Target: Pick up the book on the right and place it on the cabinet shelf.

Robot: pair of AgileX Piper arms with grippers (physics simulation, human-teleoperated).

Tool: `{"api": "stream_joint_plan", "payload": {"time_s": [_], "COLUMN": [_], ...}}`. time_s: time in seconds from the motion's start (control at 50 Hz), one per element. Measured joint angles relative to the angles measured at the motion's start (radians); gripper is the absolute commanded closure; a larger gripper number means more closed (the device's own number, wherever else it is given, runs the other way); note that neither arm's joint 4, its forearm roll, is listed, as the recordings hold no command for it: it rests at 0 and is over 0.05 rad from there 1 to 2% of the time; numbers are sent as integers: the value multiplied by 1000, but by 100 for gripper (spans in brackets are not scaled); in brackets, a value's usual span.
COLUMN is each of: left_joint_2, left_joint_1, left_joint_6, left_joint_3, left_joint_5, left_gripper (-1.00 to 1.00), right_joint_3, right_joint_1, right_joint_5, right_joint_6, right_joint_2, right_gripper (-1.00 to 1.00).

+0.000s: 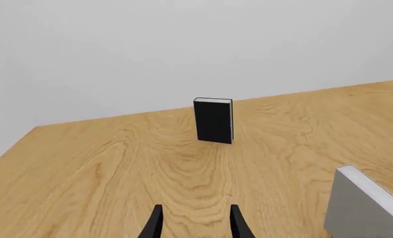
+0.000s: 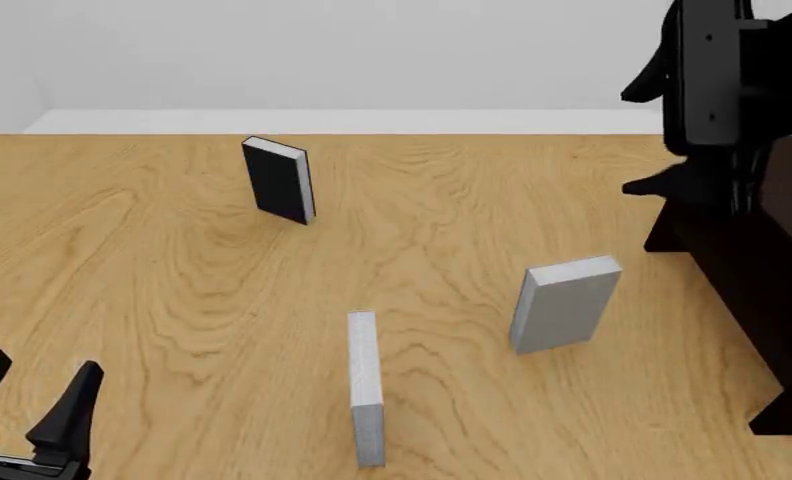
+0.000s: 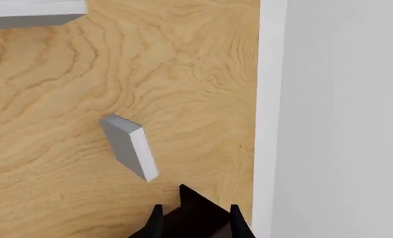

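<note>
The book (image 2: 566,303), a thick pale silver-grey block with white page edges, stands on the table just left of the cabinet (image 2: 770,280); it also shows in the right wrist view (image 3: 129,146). The cabinet is very dark brown and fills the right edge; its shelf board is not clearly visible. My right arm (image 2: 710,80) is raised high above the cabinet's far end. The right gripper (image 3: 196,224) is open and empty, with the dark cabinet top (image 3: 196,213) showing beyond its fingers. My left gripper (image 2: 29,400) is open and empty at the near left corner, far from the book.
A black-covered book (image 2: 279,180) stands at the far left-centre, straight ahead of the left gripper (image 1: 196,225) in its view (image 1: 214,120). A narrower pale grey book (image 2: 364,388) stands edge-on near the front middle (image 1: 365,206). The wall runs behind the table's far edge.
</note>
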Motion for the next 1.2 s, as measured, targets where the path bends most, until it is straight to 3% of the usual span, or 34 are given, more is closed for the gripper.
{"api": "stream_joint_plan", "payload": {"time_s": [0.68,1.2], "left_joint_2": [-2,-2], "left_joint_1": [-13,-28], "left_joint_6": [21,23], "left_joint_3": [0,0], "left_joint_5": [5,13], "left_gripper": [-100,-100], "right_joint_3": [3,51], "right_joint_1": [-9,19], "right_joint_5": [62,65], "right_joint_6": [-1,37], "right_joint_2": [153,232], "right_gripper": [-100,-100]}}
